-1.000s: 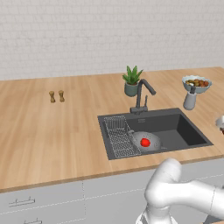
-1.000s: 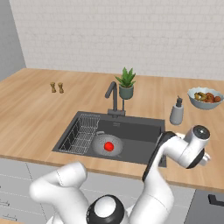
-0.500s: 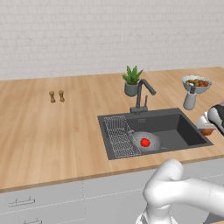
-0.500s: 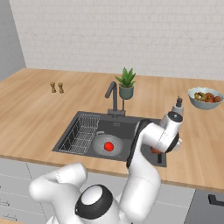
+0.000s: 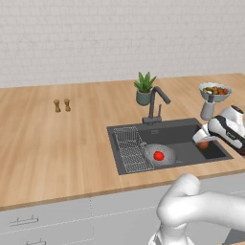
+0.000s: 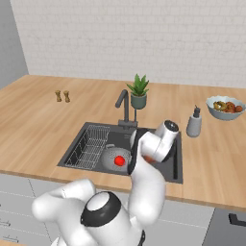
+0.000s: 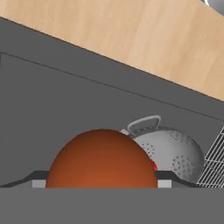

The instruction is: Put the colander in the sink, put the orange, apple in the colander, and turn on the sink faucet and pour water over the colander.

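Note:
The dark grey sink (image 5: 182, 136) holds the silvery colander (image 5: 160, 155) on its floor, with the red apple (image 5: 159, 155) inside it. My gripper (image 5: 203, 140) hangs over the right end of the basin, shut on the orange (image 5: 204, 145). In the hand view the orange (image 7: 101, 159) bulges between the fingertips and covers most of the apple (image 7: 154, 165). Behind it lies the colander (image 7: 170, 151). From the right base view the colander (image 6: 116, 158) and apple (image 6: 119, 160) sit just left of my hand (image 6: 153, 156). The gooseneck faucet (image 5: 155, 103) stands behind the basin.
A wire rack (image 5: 131, 148) fills the basin's left part. Behind the faucet stands a potted plant (image 5: 143, 88). A soap dispenser (image 5: 207, 107) and a fruit bowl (image 5: 215, 91) are on the right counter, and two small shakers (image 5: 62, 105) are at the far left.
My arm has swung left from the counter's right edge to over the basin's right end, carrying the orange. The colander and apple have not moved.

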You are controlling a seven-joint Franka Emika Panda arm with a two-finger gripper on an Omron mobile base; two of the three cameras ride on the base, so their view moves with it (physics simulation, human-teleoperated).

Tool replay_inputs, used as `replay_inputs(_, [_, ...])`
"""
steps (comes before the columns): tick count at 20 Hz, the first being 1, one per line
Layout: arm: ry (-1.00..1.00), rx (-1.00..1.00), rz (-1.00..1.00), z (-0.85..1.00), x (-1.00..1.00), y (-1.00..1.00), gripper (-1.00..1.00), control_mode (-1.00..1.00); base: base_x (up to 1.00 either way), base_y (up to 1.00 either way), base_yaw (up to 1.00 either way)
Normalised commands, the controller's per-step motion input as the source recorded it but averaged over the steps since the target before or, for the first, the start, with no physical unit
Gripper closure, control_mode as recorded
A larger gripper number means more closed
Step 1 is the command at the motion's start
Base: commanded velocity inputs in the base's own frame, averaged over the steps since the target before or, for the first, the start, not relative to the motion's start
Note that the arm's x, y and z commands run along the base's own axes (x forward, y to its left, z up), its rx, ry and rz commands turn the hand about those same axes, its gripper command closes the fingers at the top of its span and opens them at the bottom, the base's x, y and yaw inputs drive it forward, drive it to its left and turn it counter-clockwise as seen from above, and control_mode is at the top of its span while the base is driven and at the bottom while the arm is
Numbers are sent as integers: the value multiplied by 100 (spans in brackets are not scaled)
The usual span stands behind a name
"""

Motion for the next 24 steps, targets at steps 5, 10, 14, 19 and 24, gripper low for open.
replay_inputs(5, [0,1,11,-9,23,90,100,-100,0,0,0])
replay_inputs(10, [0,0,8,-37,26,78,100,-100,0,0,0])
replay_inputs(14, [0,0,4,-41,19,44,100,-100,0,0,0])
replay_inputs(19, [1,0,0,-28,47,35,100,-100,0,0,0])
replay_inputs(24, [5,0,0,-41,47,32,100,-100,0,0,0])
